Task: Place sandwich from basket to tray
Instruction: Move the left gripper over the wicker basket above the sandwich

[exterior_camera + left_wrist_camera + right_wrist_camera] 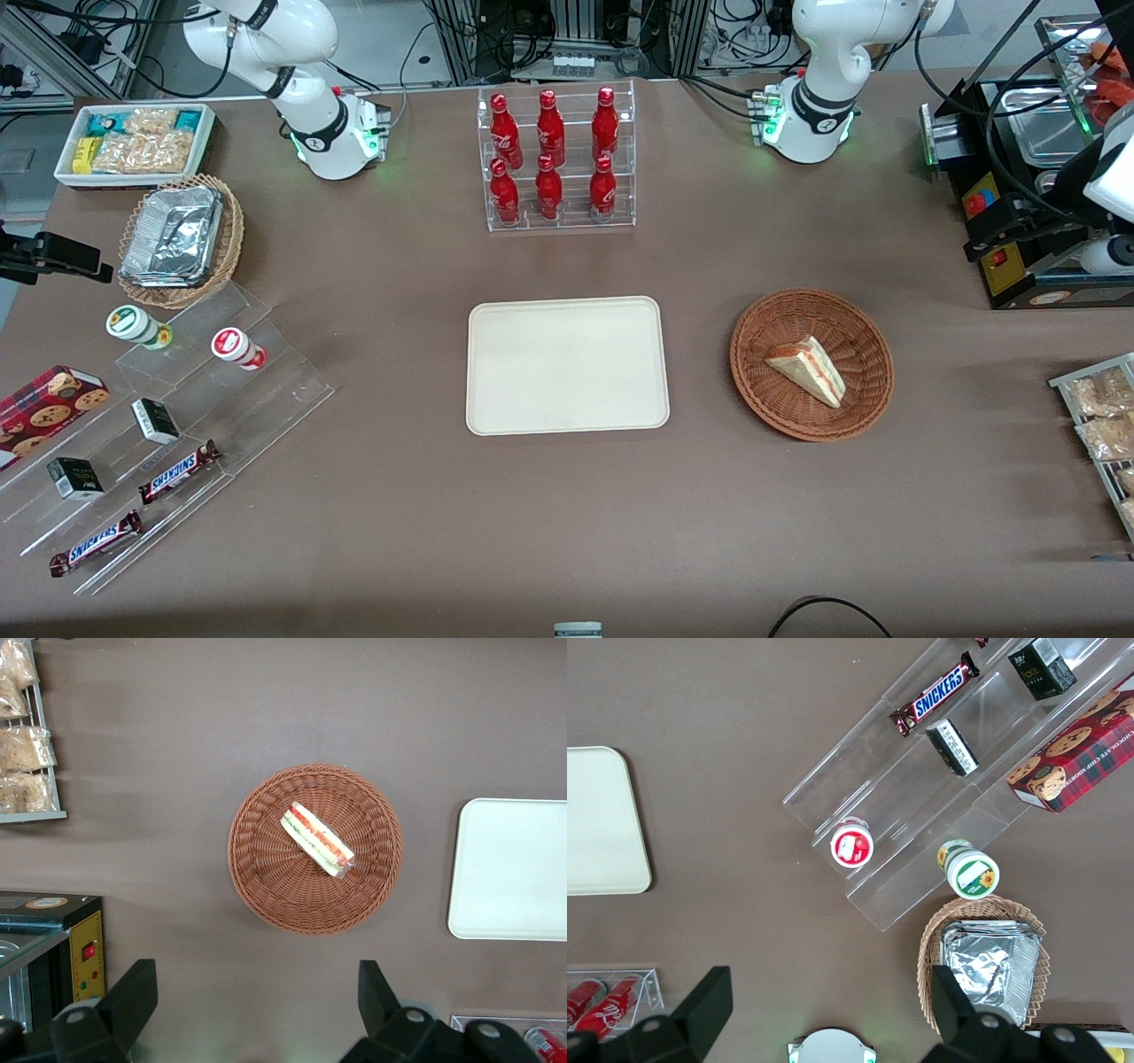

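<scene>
Tray (pixel 567 365) bare, sandwich (pixel 807 369) lying in basket (pixel 811 363), gripper (pixel 257 1005) spread wide high above — nothing done yet

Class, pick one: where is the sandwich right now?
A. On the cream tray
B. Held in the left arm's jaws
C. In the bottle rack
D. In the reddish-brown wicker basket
D: the sandwich lies in the basket; the gripper hovers above, open and empty.
</scene>
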Controlling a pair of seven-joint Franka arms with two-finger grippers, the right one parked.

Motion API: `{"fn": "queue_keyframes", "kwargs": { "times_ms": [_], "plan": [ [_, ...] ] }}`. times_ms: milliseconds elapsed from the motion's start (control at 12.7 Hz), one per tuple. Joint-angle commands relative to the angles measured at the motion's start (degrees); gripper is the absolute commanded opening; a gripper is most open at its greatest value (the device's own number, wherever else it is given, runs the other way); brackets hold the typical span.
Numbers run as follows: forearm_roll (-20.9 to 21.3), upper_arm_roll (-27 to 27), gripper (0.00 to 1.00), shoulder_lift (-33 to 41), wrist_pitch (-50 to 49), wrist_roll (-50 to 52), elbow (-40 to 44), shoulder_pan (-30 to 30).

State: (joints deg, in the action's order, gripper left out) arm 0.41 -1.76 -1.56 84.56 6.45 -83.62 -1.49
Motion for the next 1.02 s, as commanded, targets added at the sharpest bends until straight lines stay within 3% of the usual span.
{"fn": "queue_keyframes", "kwargs": {
  "times_ms": [0, 314, 707, 943],
  "plan": [
    [0.2, -0.43, 1.0, -0.37, -1.51, -1.18, 0.31, -0.01],
    [1.69, -1.31, 1.0, -2.48, 0.42, -1.0, -1.01, 0.08],
    [3.28, -2.54, 1.0, 0.42, 15.95, 1.79, -18.74, 0.08],
    [3.02, -3.24, 1.0, 1.38, 25.18, 14.42, -26.65, 0.08]
  ]
}}
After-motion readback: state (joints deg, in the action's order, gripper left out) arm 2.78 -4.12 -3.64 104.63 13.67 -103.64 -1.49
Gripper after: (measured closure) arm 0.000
